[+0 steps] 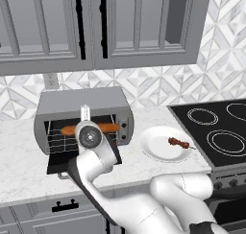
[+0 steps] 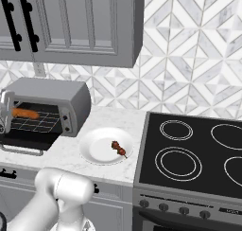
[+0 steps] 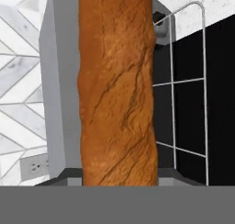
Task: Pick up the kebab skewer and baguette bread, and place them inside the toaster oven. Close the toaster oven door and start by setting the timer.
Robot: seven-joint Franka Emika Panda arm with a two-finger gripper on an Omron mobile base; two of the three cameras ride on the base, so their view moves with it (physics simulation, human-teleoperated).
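White marble worktop [image 1: 24,166] is carrying the toaster oven [image 1: 84,115], door [image 1: 72,158] lying open; jaws are reaching in at the baguette bread [image 3: 117,87] over the wire rack [image 3: 183,85], their grip impossible to tell. Kebab skewer [image 1: 180,143] is lying on a plate [image 1: 153,149] well right.

So the toaster oven [image 1: 84,115] sits on the counter [image 1: 24,166] against the backsplash, under the wall cabinets [image 1: 96,27], with its door [image 1: 65,161] dropped open toward the front. The baguette bread [image 1: 108,128] is at the oven's opening, above the wire rack [image 1: 60,143]. Right of the oven there's a plate [image 1: 158,149] with the kebab skewer [image 1: 178,142] on it, and the stovetop [image 1: 218,127] is further right.
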